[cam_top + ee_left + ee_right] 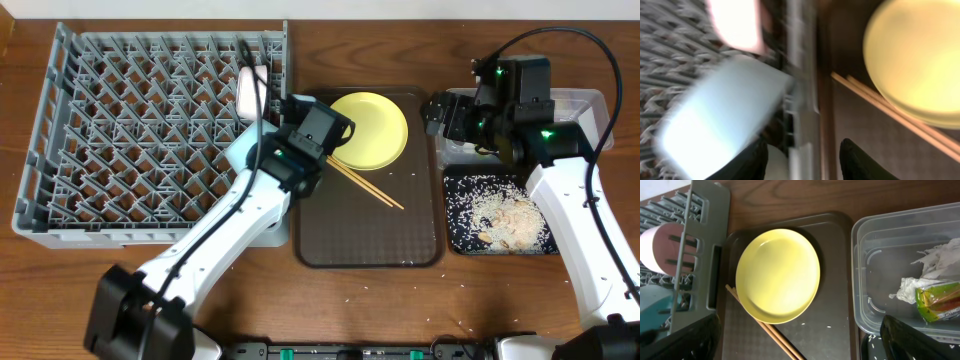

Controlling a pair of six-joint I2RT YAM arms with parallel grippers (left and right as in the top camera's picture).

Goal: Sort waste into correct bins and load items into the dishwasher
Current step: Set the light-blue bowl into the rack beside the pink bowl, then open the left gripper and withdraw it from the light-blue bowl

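**Half-open left tool [804,146] at the dish rack [150,130]; wide right tool [800,325] above the clear tub [875,240]**

At the right wall of the grey dish rack, the left tool with its fingers [751,161] about half open and the wall between them; nothing plainly gripped. Just left of the left finger, inside the rack, the light blue bowl [720,120], smeared by blur and probably resting on the pegs. Beyond it, among the pegs near the rack's far right corner, the small pink cup [248,90].

Above the left end of the clear tub, the right tool, spread wide and empty. In the tub's right half, the crumpled napkin [940,260], with the yellow-green snack wrapper [937,300] touching it on the near side. Directly in front of the tub, the black tray [452,240], strewn with white rice grains [480,190] and a heap of beige food scraps [510,220].

Between the rack and the two bins, the brown serving tray [370,235], flat on the bench [360,50]. At its far end, the round yellow plate [368,130], right side up. Along the plate's near left rim, the pair of chopsticks [368,185], side by side, slanting toward the tray's middle right. A few stray grains on the brown tray and on the bench by the front edge.
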